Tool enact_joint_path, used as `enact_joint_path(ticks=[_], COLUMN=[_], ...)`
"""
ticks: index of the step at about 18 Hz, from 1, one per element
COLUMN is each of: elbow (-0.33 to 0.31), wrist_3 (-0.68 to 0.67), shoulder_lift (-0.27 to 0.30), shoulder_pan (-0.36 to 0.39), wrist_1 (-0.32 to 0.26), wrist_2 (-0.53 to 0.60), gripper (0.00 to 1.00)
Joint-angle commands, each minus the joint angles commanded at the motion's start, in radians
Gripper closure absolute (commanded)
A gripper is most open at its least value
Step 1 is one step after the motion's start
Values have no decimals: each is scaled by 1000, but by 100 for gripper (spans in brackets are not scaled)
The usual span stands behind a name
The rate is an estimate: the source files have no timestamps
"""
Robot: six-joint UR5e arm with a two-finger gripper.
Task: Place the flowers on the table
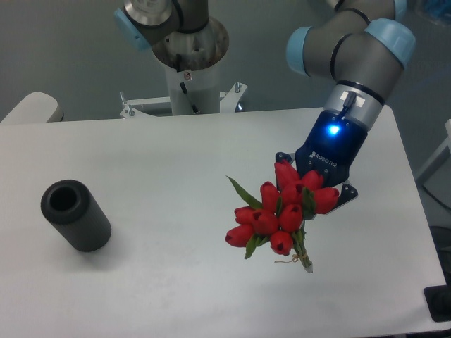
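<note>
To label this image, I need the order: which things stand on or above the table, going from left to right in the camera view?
dark grey cylinder → flowers → gripper, which overlaps the flowers' right side.

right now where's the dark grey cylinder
In the fixed camera view the dark grey cylinder stands upright at the left of the white table, well apart from the flowers at the gripper on the right.
</note>
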Motion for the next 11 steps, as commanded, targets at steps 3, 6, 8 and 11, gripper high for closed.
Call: enact_joint_path(ticks=[3,6,8,11], elbow=[-9,-11,-9,-9], wrist_3=[41,44,51,64], shoulder_lift=[2,5,14,21], shoulder_pan=[0,2,2,-3], wrist_1=[-2,-2,-2,-2], wrist_2=[0,17,82,178], gripper=[72,72,72,72])
